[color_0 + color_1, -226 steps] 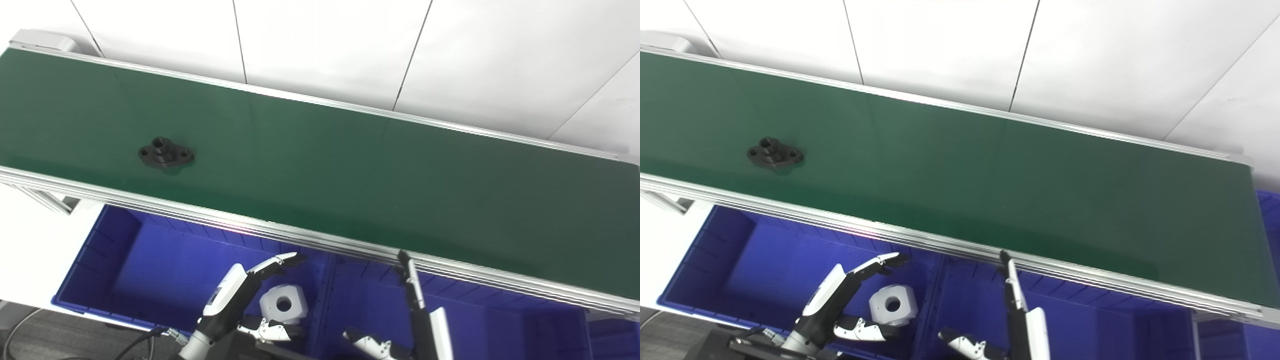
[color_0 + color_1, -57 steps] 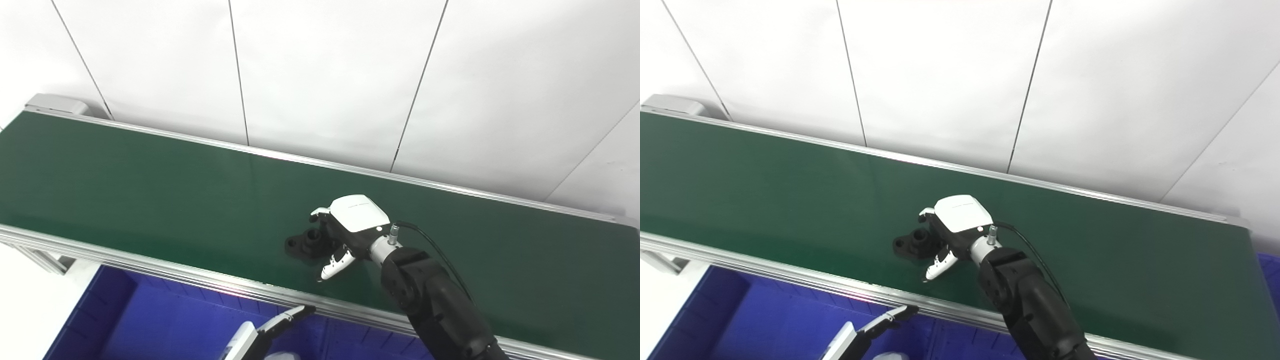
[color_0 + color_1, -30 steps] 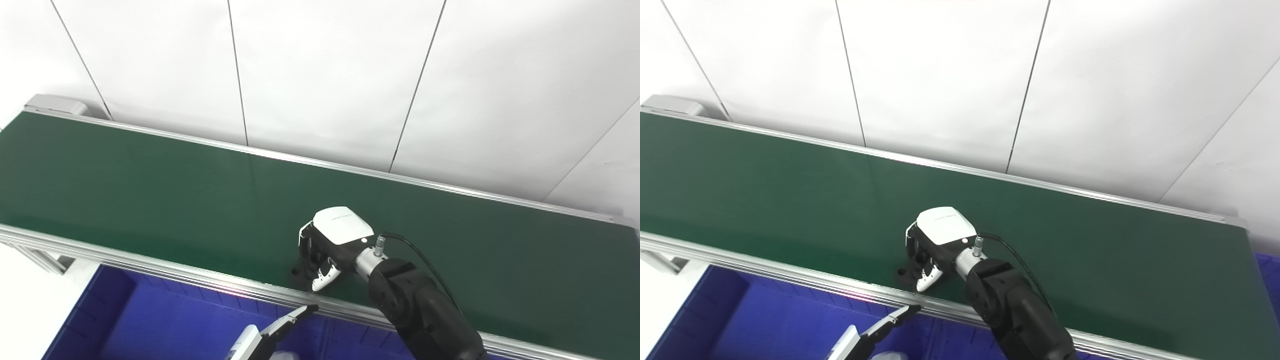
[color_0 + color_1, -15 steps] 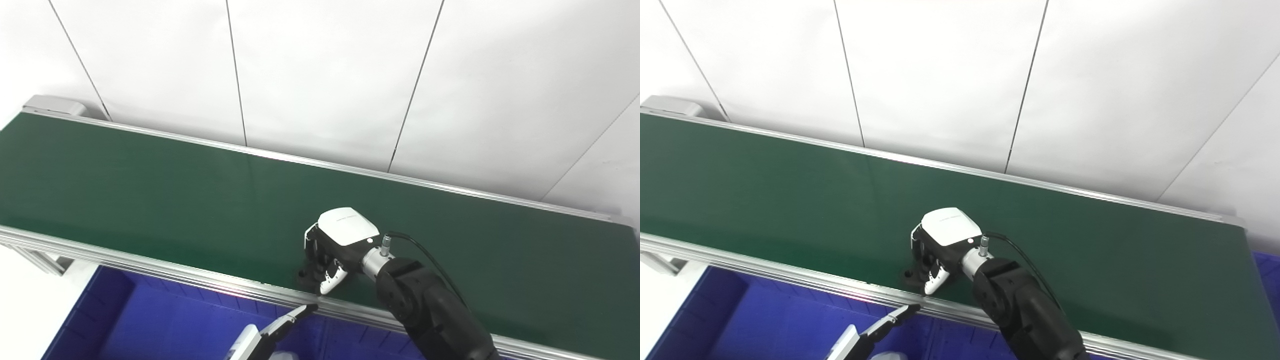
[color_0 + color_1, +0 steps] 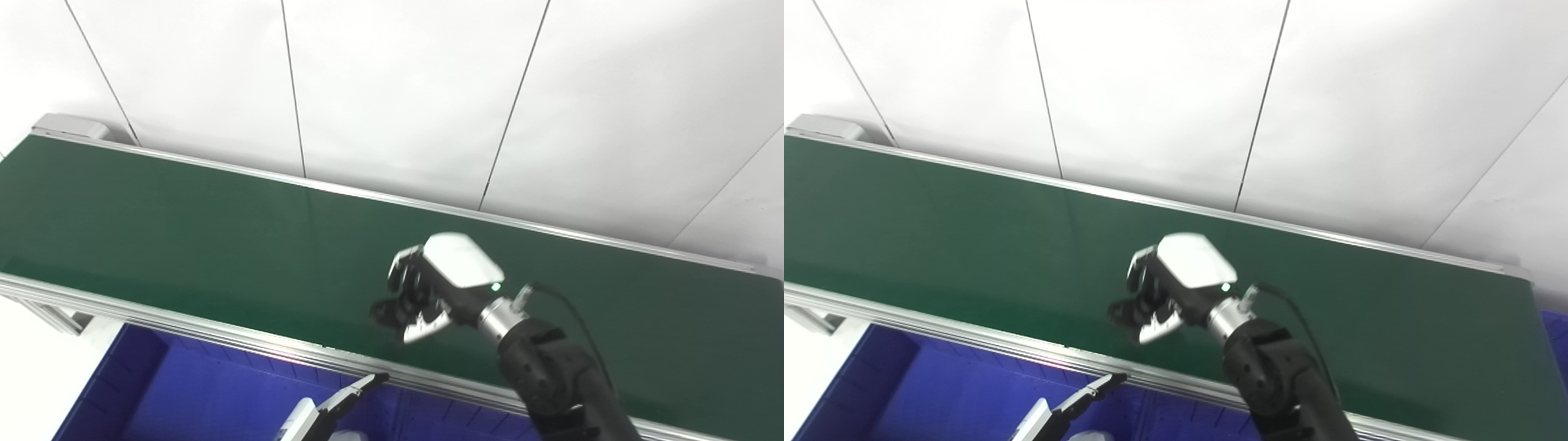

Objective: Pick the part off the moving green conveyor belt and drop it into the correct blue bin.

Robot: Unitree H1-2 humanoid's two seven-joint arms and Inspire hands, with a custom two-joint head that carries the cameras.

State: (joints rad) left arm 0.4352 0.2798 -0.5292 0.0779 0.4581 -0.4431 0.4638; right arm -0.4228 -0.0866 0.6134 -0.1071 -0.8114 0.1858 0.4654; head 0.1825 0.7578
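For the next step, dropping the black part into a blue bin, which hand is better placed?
The right hand, probably: it is shut on the black part above the green belt. The left hand holds nothing, low by the blue bin.

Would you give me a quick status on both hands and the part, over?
Right hand shut on black part, above green belt. Left hand low over blue bin, holding nothing visible. Nothing in the way.

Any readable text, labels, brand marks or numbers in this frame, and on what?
None can be read: the right hand, the black part it holds, the conveyor belt and the blue bin show no legible text.
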